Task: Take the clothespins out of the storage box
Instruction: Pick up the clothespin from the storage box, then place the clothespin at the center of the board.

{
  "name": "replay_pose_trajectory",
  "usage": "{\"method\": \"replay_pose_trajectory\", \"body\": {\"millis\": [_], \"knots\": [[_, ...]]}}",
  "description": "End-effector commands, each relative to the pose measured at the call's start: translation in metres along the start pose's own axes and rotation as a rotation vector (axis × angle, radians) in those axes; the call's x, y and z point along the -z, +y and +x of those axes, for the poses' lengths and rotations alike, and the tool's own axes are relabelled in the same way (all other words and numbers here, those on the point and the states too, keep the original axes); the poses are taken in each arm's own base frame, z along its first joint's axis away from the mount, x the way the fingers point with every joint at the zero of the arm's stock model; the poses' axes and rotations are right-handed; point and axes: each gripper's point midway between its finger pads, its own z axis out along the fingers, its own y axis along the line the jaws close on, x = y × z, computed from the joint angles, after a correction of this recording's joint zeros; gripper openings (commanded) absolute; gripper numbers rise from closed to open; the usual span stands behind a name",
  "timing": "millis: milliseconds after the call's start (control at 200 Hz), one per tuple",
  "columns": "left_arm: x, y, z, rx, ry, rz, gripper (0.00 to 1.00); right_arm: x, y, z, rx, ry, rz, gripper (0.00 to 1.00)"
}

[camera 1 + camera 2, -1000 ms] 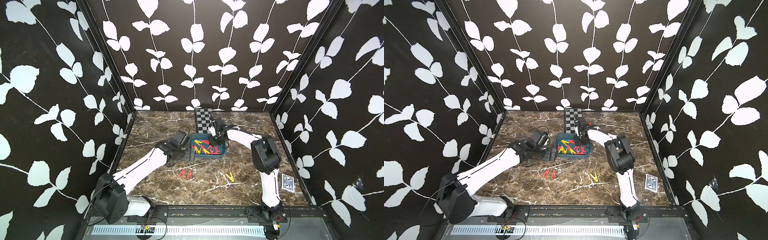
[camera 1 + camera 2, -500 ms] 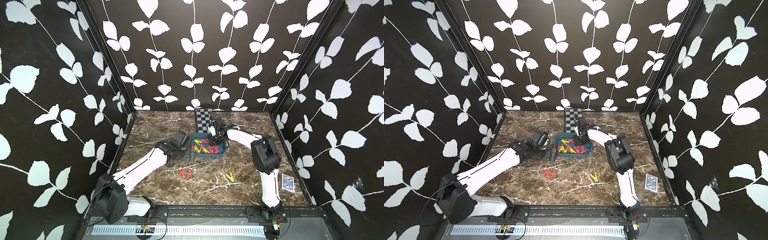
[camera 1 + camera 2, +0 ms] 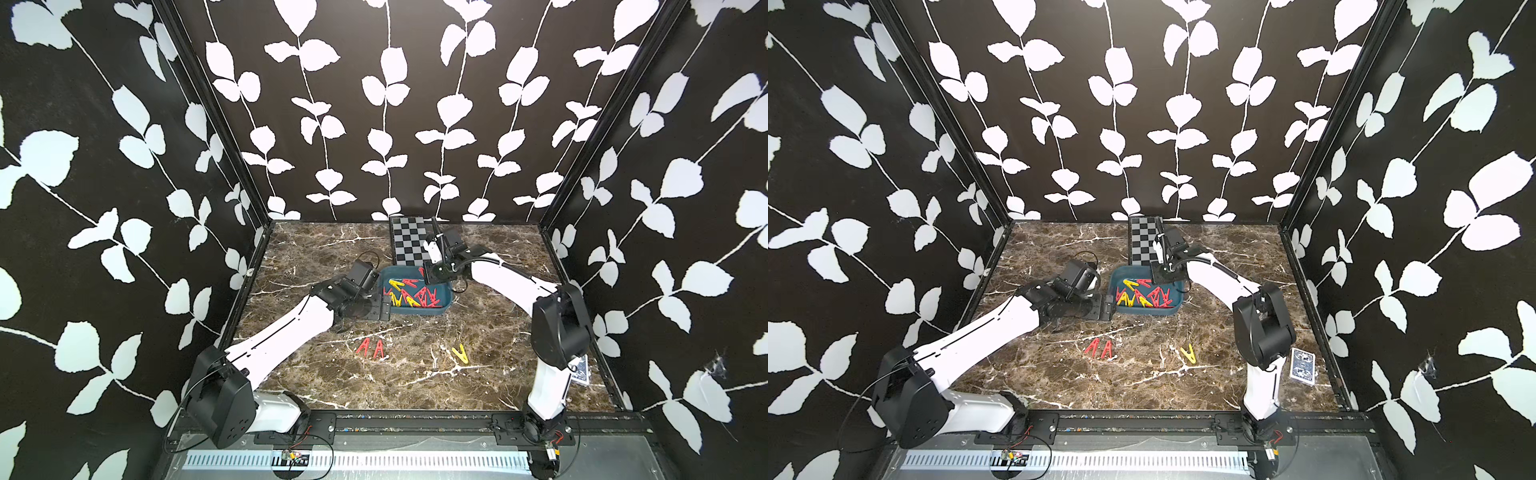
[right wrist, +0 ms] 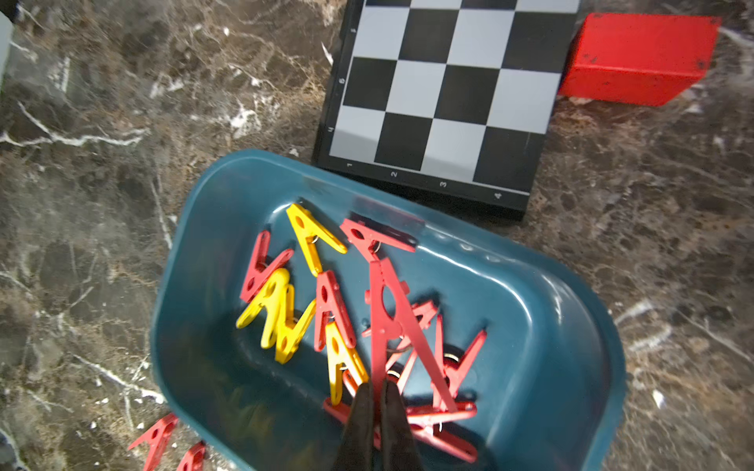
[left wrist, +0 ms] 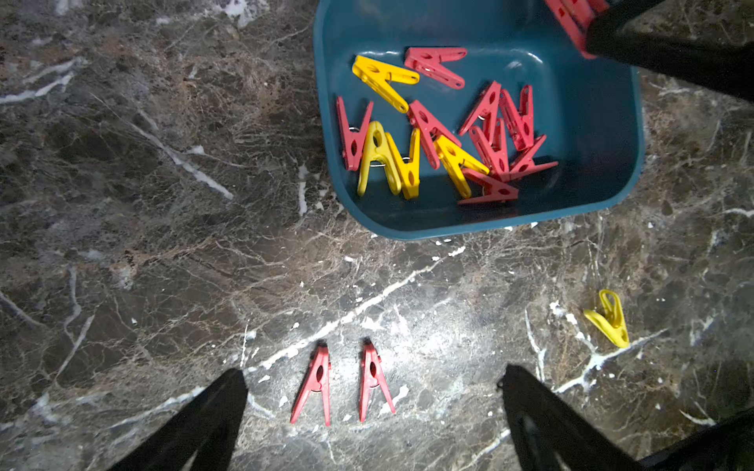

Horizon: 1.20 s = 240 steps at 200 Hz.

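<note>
My right claw (image 4: pixel 377 391) is clamped together on the tip of one leg of a red clothespin (image 4: pixel 387 310). This held pin juts straight out ahead of my fingertips, its long axis pointing toward the far wall of the storage box (image 4: pixel 571 285) and the checkered board (image 4: pixel 440 93) behind it. In both top views the claw sits over the box's far right corner. I cannot tell whether the pin's free end is clear of the pile beneath it. I judge the next move must go up and over the rim, then toward the worktop's near edge.

My left claw (image 5: pixel 369 373) stands wide apart and holds nothing. It hovers at the box's left side, so it is the nearer one to the yellow pins at that end.

The box (image 3: pixel 451 297) sits mid-worktop, toward the far edge. It holds roughly a dozen clothespins (image 5: pixel 440 134), red and yellow, tangled across one another. Three are already out, between the box and the near edge: two red side by side (image 5: pixel 314 383) and one yellow (image 5: pixel 610 318) off to the right.
</note>
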Motion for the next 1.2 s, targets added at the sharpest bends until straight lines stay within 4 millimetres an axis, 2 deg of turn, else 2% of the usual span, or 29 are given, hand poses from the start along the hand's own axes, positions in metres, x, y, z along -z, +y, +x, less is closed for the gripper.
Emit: {"method": "replay_pose_trajectory", "body": {"millis": [0, 160, 185, 230, 265, 280, 345, 590, 970, 1195], "knots": [[0.005, -0.009, -0.016, -0.031, -0.039, 0.038, 0.99, 0.013, 0.002, 0.008, -0.034, -0.025, 0.038, 0.0], [0.002, -0.017, -0.024, -0.055, -0.045, 0.065, 0.99, 0.035, 0.006, 0.02, -0.079, -0.075, 0.074, 0.0], [0.001, -0.018, -0.025, -0.06, -0.045, 0.071, 0.99, 0.033, 0.002, 0.033, -0.088, -0.058, 0.087, 0.0], [0.001, -0.021, -0.026, -0.065, -0.047, 0.083, 0.99, 0.039, 0.004, 0.038, -0.101, -0.069, 0.095, 0.0], [0.0, -0.022, -0.027, -0.07, -0.046, 0.09, 0.99, 0.036, 0.003, 0.047, -0.108, -0.059, 0.112, 0.0], [0.0, -0.023, -0.027, -0.073, -0.046, 0.093, 0.99, 0.045, 0.006, 0.045, -0.11, -0.083, 0.107, 0.0], [-0.001, -0.025, -0.028, -0.08, -0.041, 0.101, 0.99, 0.052, 0.008, 0.056, -0.125, -0.096, 0.118, 0.0], [0.002, -0.031, -0.031, -0.101, -0.04, 0.133, 0.99, 0.063, 0.017, 0.104, -0.169, -0.121, 0.153, 0.0], [0.006, -0.035, -0.021, -0.1, -0.023, 0.17, 0.99, 0.047, 0.031, 0.178, -0.189, -0.087, 0.193, 0.0], [0.007, -0.03, -0.012, -0.088, -0.013, 0.164, 0.99, 0.036, 0.028, 0.206, -0.209, -0.065, 0.202, 0.0]]}}
